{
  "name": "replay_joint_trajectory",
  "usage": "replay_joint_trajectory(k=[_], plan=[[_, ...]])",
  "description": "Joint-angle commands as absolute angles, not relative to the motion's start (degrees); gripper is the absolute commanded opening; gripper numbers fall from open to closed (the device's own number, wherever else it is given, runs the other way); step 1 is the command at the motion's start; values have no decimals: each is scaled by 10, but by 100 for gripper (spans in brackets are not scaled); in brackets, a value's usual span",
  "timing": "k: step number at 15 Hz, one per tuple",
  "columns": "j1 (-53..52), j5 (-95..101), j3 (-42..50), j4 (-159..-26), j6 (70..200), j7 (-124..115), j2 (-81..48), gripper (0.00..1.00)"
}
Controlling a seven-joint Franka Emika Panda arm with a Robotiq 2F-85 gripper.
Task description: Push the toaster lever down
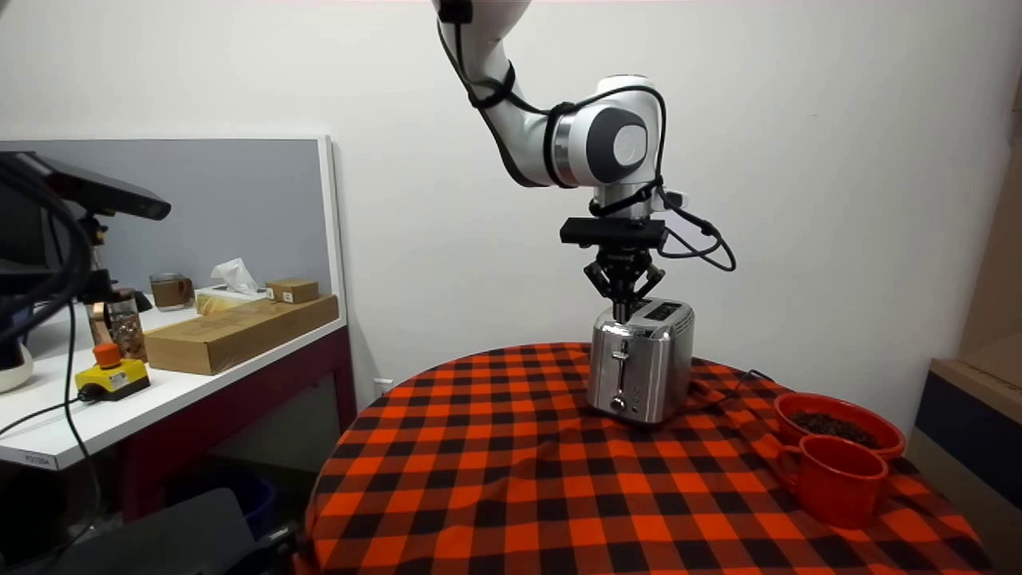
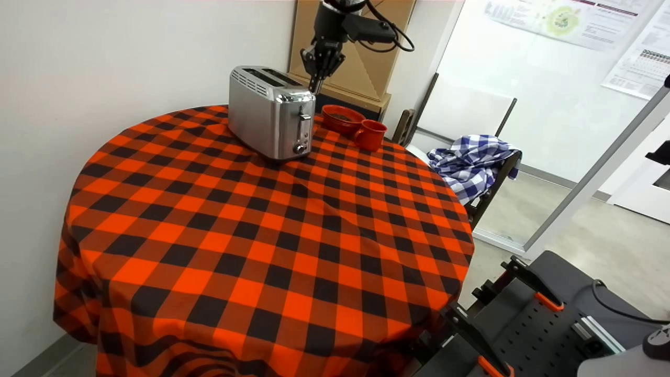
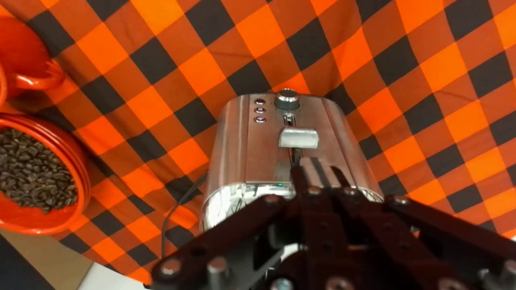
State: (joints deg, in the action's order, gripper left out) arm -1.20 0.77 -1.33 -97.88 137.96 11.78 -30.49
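Note:
A silver toaster [image 1: 678, 359] stands upright on the table, and it shows in both exterior views [image 2: 254, 118] and in the wrist view [image 3: 227, 149]. Its lever [image 1: 620, 354] sticks out of the front face, high in its vertical slot; it also shows in an exterior view [image 2: 305, 117] and in the wrist view [image 3: 299, 138]. My gripper [image 1: 622, 313] points down with its fingers together and nothing between them. The fingertips, also in an exterior view [image 2: 315, 88] and the wrist view [image 3: 318, 165], are about level with the toaster's top edge, above the lever and apart from it.
A red bowl of dark beans [image 1: 838, 407] and a red mug [image 1: 842, 479] stand beside the toaster. A power cord [image 1: 738, 383] runs from the toaster towards the bowl. The round table has a red and black checked cloth [image 2: 261, 235]. A wall is close behind.

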Motion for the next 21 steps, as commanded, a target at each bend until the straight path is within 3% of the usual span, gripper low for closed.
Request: replay_joint_trajectory(k=[1, 21], plan=[[-15, 25, -13, -957, 1371, 105, -326, 0], [-42, 106, 9, -915, 1428, 51, -417, 0]])
